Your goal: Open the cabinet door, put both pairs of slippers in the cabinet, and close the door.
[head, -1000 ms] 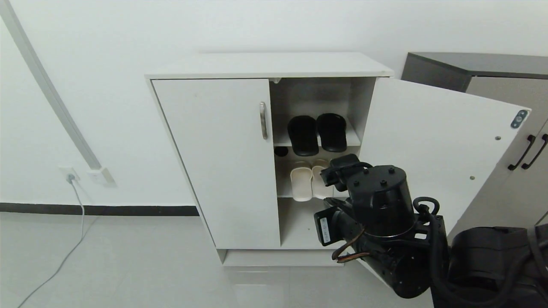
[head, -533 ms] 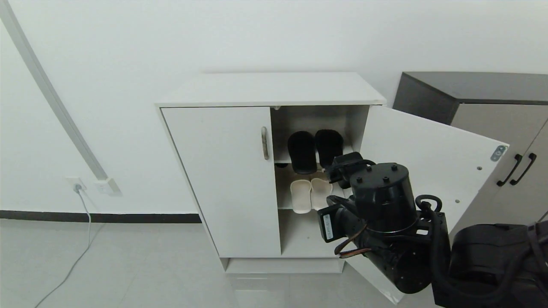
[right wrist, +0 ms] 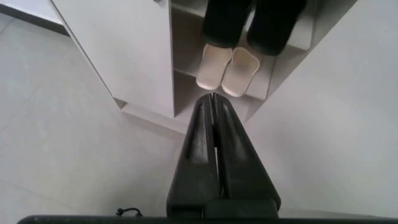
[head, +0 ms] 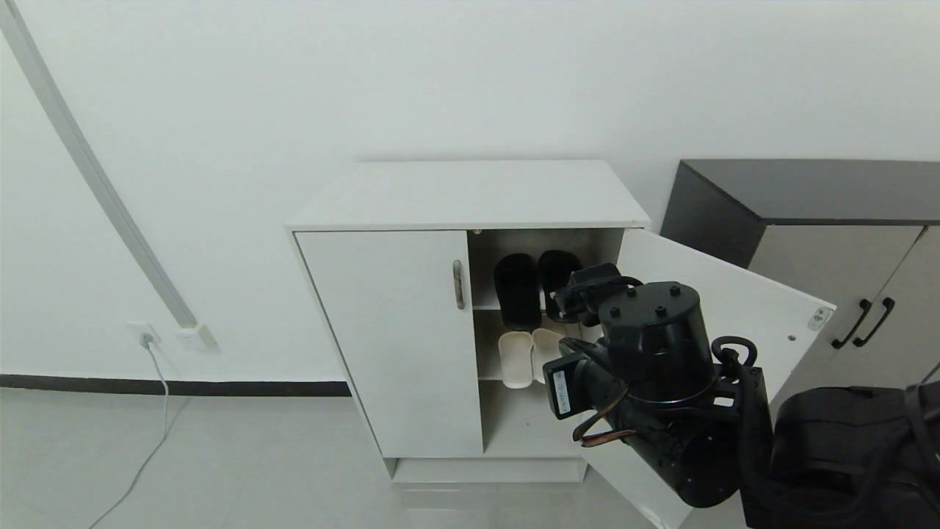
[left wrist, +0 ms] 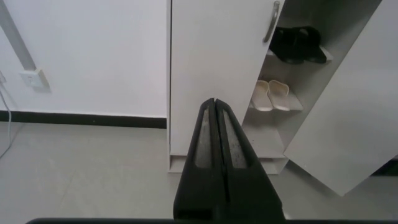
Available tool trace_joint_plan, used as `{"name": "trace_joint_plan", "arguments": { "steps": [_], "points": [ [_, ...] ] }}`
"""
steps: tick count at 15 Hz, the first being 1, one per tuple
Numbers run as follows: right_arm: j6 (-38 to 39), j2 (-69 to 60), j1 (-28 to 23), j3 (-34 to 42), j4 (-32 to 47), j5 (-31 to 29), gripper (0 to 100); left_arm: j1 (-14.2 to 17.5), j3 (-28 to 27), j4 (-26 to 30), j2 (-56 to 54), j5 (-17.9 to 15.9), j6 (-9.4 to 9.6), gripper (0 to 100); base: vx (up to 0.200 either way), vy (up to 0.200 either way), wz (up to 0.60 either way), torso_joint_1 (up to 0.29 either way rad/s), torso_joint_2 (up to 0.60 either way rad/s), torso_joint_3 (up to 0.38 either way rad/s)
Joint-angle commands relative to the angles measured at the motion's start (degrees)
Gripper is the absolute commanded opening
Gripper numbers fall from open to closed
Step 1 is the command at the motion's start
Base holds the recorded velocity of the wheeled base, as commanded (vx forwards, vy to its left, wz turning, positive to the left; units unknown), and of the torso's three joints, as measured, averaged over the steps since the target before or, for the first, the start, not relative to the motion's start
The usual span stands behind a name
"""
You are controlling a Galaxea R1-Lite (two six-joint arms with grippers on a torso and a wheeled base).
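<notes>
The white cabinet [head: 470,195] has its left door [head: 389,330] closed and its right door [head: 734,316] swung wide open to the right. A black pair of slippers [head: 518,286] lies on the upper shelf. A cream pair of slippers [head: 516,356] sits on the shelf below. My right arm [head: 653,345] hangs in front of the open side, close to the open door. My right gripper [right wrist: 214,99] is shut on nothing and points at the cream slippers [right wrist: 229,65]. Farther back from the cabinet, my left gripper [left wrist: 214,102] is also shut on nothing.
A dark grey cabinet [head: 808,191] with black handles stands right beside the open door. On the left, a wall socket [head: 147,339] has a cable trailing over the tiled floor [head: 183,470]. A metal handle [head: 457,283] is on the closed left door.
The head view has shifted: the cabinet now looks smaller and lower in the picture. The slippers and the doors keep their places relative to each other, but my right arm stays put in the picture.
</notes>
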Motion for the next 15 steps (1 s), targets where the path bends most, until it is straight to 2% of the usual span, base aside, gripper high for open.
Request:
{"name": "trace_joint_plan", "arguments": {
  "steps": [1, 11, 15],
  "points": [
    [0.01, -0.14, 0.01, 0.31, -0.01, -0.03, 0, 0.01, 0.01, -0.01, 0.09, 0.01, -0.01, 0, 0.000, 0.000, 0.00, 0.212, -0.52, -0.315],
    [0.01, -0.14, 0.01, 0.31, -0.01, 0.05, 0, -0.07, 0.01, -0.01, 0.00, 0.01, -0.10, 0, 0.000, 0.000, 0.00, 0.245, -0.56, -0.325],
    [0.01, -0.23, 0.01, 0.49, -0.28, 0.05, 0, 0.01, 0.01, -0.01, 0.00, 0.01, -0.10, 0, 0.000, 0.000, 0.00, 0.200, -0.44, -0.239]
  ]
}}
